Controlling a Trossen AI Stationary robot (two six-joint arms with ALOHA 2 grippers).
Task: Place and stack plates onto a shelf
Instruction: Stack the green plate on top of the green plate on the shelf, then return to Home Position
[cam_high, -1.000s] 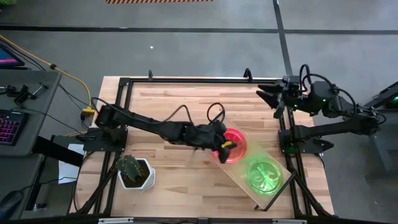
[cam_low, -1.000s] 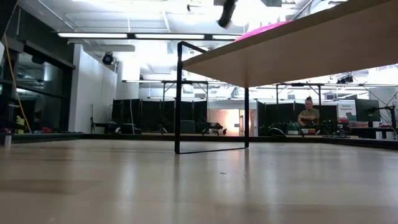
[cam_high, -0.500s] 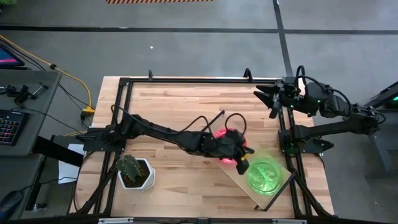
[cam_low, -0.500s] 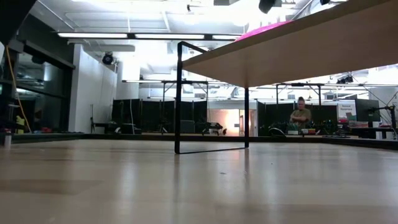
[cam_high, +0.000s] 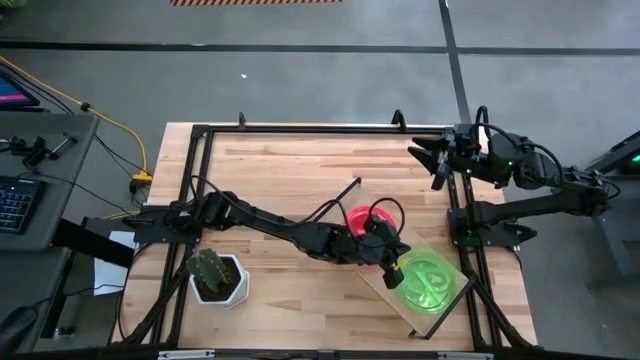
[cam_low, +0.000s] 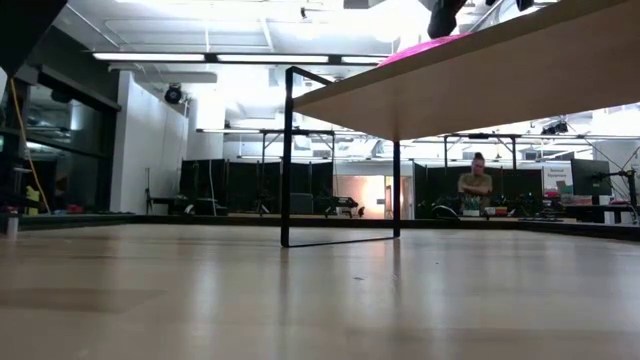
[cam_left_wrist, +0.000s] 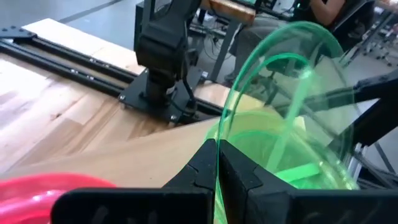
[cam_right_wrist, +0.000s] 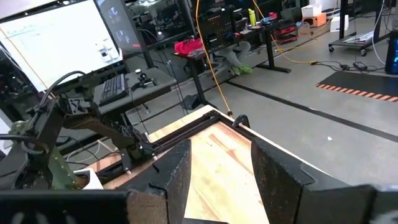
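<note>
The shelf (cam_high: 372, 283) is a light-wood board lying slantwise on the table's right half. A pink-red stack of plates (cam_high: 362, 217) lies on its far part, with green plates (cam_high: 435, 283) on its near part. My left gripper (cam_high: 391, 264) hovers between the two stacks, shut on one more green plate (cam_left_wrist: 292, 81). The low view shows the shelf's underside (cam_low: 480, 80) and the pink-red stack's edge (cam_low: 430, 47). My right gripper (cam_high: 426, 156) waits, open, at the table's far right corner. My left gripper pinches the green plate's rim (cam_left_wrist: 219, 132) between its two fingers, which reach toward the table's right side. The plate is lifted clear and stands nearly on edge, tilted, above the green plates (cam_left_wrist: 301, 171) on the shelf.
A white pot with a cactus (cam_high: 214, 276) stands near the table's near left corner. The black frame rails (cam_high: 300, 128) run along the table's edges, and the right arm's base (cam_high: 480, 218) stands at the right edge. A person (cam_low: 474, 186) stands far off in the room.
My left gripper has moved from over the pink-red stack toward the table's right and near edges, along the shelf, to the green plates. It has stayed shut on the green plate. My right arm has shifted slightly at the far right corner.
</note>
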